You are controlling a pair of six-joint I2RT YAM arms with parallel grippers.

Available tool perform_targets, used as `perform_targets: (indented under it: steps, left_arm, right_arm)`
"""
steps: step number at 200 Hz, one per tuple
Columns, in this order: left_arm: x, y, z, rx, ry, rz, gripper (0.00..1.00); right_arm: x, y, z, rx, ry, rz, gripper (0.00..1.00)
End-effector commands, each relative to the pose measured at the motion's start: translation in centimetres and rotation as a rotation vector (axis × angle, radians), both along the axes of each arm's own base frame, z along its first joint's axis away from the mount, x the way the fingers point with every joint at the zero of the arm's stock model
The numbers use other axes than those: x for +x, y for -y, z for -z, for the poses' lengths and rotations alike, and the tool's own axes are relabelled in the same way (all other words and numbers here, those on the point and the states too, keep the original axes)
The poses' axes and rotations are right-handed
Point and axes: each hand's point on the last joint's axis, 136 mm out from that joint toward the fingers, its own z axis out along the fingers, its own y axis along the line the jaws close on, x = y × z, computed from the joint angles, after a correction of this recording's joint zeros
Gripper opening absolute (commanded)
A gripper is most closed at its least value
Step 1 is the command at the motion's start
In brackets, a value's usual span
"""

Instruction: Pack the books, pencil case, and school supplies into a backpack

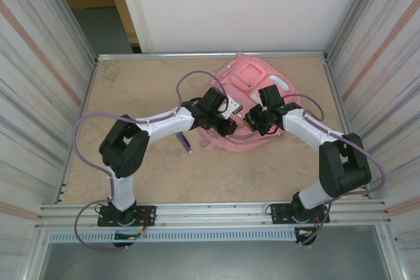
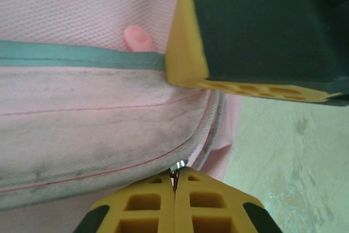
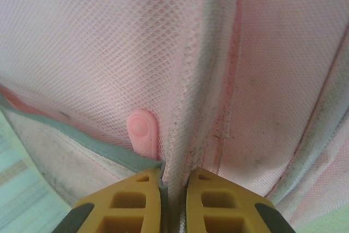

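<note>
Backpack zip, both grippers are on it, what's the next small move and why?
Probably draw the left gripper a little along the zip track: it is shut on the metal zipper pull, while the right gripper pinches the backpack seam beside it, to hold the fabric taut.

The left white tubular arm (image 1: 164,121) and right white tubular arm (image 1: 305,126) carry bulky black joint housings, with lilac cables (image 1: 76,132) looping alongside and black bolted base plates (image 1: 128,216). Each tool's fingers (image 2: 158,189) are mustard-yellow, pocketed with rectangular recesses, black-edged
</note>
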Motion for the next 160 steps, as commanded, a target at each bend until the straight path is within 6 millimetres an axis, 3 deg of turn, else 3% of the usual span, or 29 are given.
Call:
perform_targets:
  steps: [1,29,49,75,105,133,146,160]
  left_arm:
    - [4.1,-3.9,-2.2,0.037,0.107,-0.101,0.0]
    - [6.7,-6.9,-2.0,0.067,0.121,-0.177,0.0]
    - [6.0,-6.2,-2.0,0.051,0.136,-0.115,0.0]
    - [3.1,-2.9,-1.8,-0.005,0.11,-0.018,0.0]
    - [-2.3,3.2,-1.9,-0.119,0.079,0.127,0.0]
    - [-7.1,7.4,-2.5,-0.197,0.034,0.216,0.0]
    - [-9.0,9.1,-2.9,-0.21,0.037,0.252,0.0]
    - [-10.2,10.3,-3.7,-0.242,0.016,0.255,0.0]
  right_arm:
    - [-1.0,1.3,-2.0,-0.101,0.065,-0.138,0.0]
    - [-1.4,1.6,-3.9,-0.05,0.193,-0.35,0.0]
    - [-0.5,3.6,-4.9,-0.064,0.243,-0.41,0.0]
    - [1.4,6.2,-4.8,-0.154,0.245,-0.39,0.0]
    - [3.7,6.8,-4.5,-0.185,0.244,-0.409,0.0]
    - [5.3,7.2,-3.7,-0.216,0.211,-0.423,0.01]
    - [5.7,7.6,-2.9,-0.24,0.185,-0.42,0.06]
    - [6.0,8.2,-2.2,-0.264,0.156,-0.409,0.19]
